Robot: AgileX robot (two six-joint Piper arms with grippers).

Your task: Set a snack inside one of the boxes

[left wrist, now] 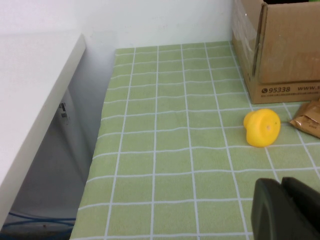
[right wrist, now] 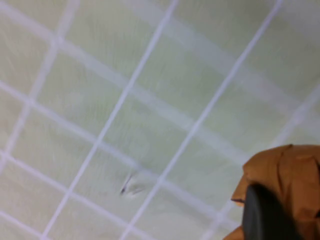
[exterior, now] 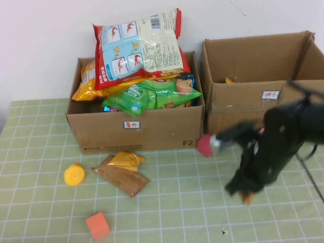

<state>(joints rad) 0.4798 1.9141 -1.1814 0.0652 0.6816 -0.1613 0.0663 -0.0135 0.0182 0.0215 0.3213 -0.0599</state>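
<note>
My right gripper point(exterior: 246, 194) hangs low over the green checked cloth in front of the right cardboard box point(exterior: 238, 109), shut on a small orange-brown snack packet point(exterior: 248, 198). In the right wrist view one dark finger point(right wrist: 262, 215) lies against that packet point(right wrist: 287, 172), just above the cloth. The left cardboard box point(exterior: 136, 132) is piled with snack bags. A brown packet point(exterior: 121, 176) and a gold one point(exterior: 126, 159) lie on the cloth in front of it. My left gripper point(left wrist: 281, 187) is shut and empty at the table's left side, out of the high view.
A yellow toy point(exterior: 74, 174) lies left of the loose packets and shows in the left wrist view point(left wrist: 262, 128). An orange cube point(exterior: 97, 226) sits near the front edge. A red object point(exterior: 205, 146) lies in front of where the boxes meet. A white shelf point(left wrist: 30, 100) stands beyond the left edge.
</note>
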